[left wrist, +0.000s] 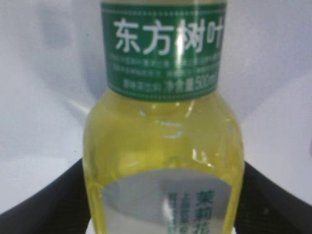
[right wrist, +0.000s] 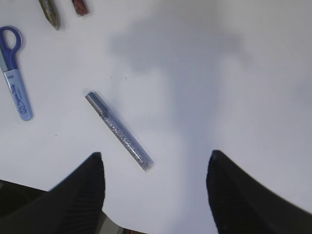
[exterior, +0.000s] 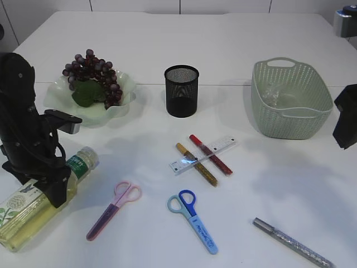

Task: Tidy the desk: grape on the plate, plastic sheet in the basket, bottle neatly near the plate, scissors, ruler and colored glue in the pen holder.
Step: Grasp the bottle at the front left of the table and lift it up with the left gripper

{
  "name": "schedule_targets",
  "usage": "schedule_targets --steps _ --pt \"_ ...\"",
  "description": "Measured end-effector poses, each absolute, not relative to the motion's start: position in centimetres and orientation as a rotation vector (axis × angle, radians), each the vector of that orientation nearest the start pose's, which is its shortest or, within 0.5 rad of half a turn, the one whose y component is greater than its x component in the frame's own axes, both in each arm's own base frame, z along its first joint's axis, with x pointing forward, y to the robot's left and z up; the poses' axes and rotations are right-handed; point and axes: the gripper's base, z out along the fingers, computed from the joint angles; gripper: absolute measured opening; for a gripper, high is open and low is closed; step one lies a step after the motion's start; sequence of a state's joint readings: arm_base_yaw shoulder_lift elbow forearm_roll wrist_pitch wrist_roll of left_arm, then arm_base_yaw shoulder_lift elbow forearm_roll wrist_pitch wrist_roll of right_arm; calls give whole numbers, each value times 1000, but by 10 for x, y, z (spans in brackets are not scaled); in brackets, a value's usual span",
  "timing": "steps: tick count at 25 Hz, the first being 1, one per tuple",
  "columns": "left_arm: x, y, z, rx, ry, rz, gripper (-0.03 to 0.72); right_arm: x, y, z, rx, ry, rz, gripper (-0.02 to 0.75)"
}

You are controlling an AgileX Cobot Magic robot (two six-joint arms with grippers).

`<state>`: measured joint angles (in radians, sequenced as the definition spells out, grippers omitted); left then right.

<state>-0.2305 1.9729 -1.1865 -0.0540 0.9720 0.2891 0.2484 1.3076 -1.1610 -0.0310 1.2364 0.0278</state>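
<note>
Bottle (exterior: 33,201) lying on white desk (exterior: 268,184)

White table (exterior: 223,56) carries: green plate (exterior: 125,84), black mesh pen holder (exterior: 181,91), pale green basket (exterior: 290,99), bottle (exterior: 33,204) lying flat, pink scissors (exterior: 114,209), blue scissors (exterior: 192,220), ruler (exterior: 202,154) across gold glue (exterior: 196,164) and red glue (exterior: 210,154), silver glue (exterior: 293,242).

Bottle (exterior: 33,195) base cut by left edge of exterior view; middle hidden behind left arm. Left wrist view: bottle (left wrist: 163,146) blurred, cap and base out of frame, small label print unreadable; left pincer (left wrist: 163,204) fingers (left wrist: 44,204) mostly cut by bottom edge, contact with bottle unclear. Right pincer (right wrist: 156,195) fingertips cut by bottom edge. Crumpled plastic sheet (exterior: 273,95) inside basket (exterior: 290,125) barely discernible. Blue scissors (right wrist: 13,73) cut by left edge of right wrist view.
</note>
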Motion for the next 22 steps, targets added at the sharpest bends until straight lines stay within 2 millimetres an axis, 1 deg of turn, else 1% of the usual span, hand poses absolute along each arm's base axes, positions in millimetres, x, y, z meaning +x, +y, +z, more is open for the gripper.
schedule_targets --steps 8,10,22 --pt "333 -82 134 785 3148 -72 463 235 57 326 -328 2831 13 510" --pt "333 -82 134 785 3148 -72 445 235 57 326 -328 2831 13 510" --pt "333 -89 134 694 3158 -188 435 235 57 326 -330 2830 13 509"
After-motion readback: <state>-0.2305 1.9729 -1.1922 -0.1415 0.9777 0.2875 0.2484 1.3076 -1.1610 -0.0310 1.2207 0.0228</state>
